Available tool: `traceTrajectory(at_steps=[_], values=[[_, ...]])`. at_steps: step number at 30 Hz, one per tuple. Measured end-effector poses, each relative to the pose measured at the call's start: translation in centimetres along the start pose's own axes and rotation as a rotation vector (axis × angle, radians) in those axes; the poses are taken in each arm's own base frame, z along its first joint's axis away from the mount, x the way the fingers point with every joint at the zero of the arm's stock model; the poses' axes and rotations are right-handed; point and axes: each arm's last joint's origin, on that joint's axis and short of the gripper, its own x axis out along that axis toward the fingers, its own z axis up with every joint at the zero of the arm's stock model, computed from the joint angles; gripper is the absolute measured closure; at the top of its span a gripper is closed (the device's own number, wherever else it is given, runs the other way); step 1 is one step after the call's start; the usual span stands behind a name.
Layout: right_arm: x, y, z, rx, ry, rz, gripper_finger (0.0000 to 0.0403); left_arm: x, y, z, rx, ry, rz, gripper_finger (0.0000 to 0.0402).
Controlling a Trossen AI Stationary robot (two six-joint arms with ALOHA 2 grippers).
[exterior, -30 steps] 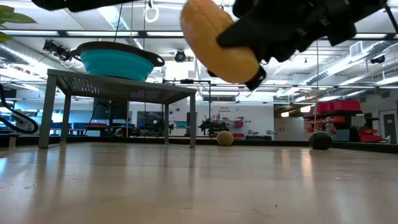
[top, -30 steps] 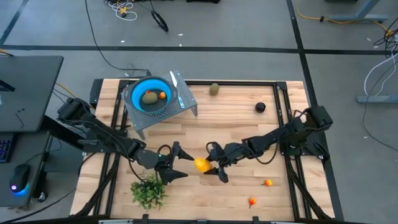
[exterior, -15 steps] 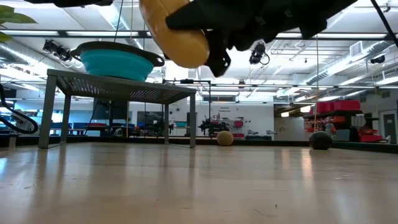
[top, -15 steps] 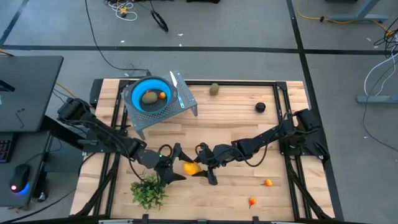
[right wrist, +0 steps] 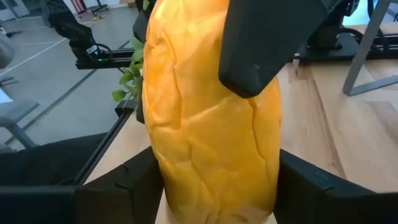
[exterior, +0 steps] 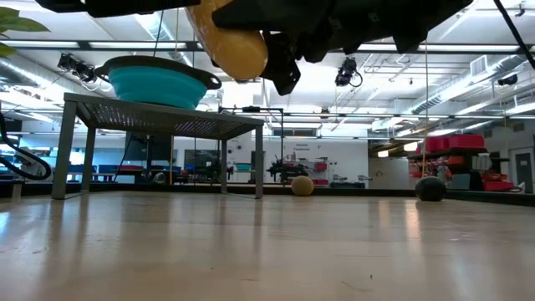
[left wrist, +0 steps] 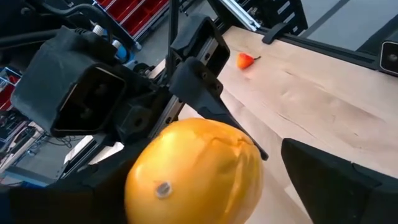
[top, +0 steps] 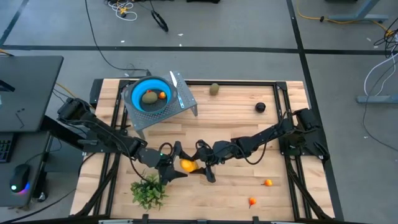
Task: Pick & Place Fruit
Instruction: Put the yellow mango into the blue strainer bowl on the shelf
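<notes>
The larger yellow-orange fruit (top: 186,165) hangs above the table's middle, between both grippers. My right gripper (top: 194,165) reaches in from the right and is shut on it. My left gripper (top: 176,164) comes from the left, open, with its fingers standing on either side of the fruit (left wrist: 193,169); one finger (left wrist: 336,180) shows a gap to it. The blue bowl (top: 149,94) on its metal stand holds an olive-brown oval and a tiny orange fruit. On the table rest another olive-brown oval (top: 214,89), the dark ball (top: 260,107) and two tiny orange fruits (top: 267,182), (top: 252,201). My right gripper pinches the yellow-orange fruit between its two fingers (right wrist: 134,186), one on each long side (right wrist: 186,180). The fingers come about level from the table's right and lie across the fruit. The fruit (exterior: 232,46) is lifted well clear of the table.
The green leafy sprig (top: 148,191) lies near the table's near edge, just below my left gripper. The metal stand (top: 186,109) rises at the far left. Dark frame rails (top: 292,155) run along the table's sides. Bare wood lies between the stand and the grippers.
My right gripper has carried the yellow-orange fruit toward the table's left and somewhat higher, bringing it in between the open fingers of my left gripper.
</notes>
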Motion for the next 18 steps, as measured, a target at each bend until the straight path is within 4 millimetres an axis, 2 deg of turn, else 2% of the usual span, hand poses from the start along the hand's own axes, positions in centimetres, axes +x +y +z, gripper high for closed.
traceTrajectory(at_steps=[14, 18], values=[[-0.02, 0.06, 0.21, -0.059, -0.020, 0.017, 0.0162, -0.01, 0.04, -0.03, 0.019, 0.015, 0.023, 0.0141], [-0.03, 0.03, 0.20, -0.114, -0.021, 0.014, 0.0157, -0.01, 0.04, -0.05, 0.036, 0.018, 0.023, 0.0154]])
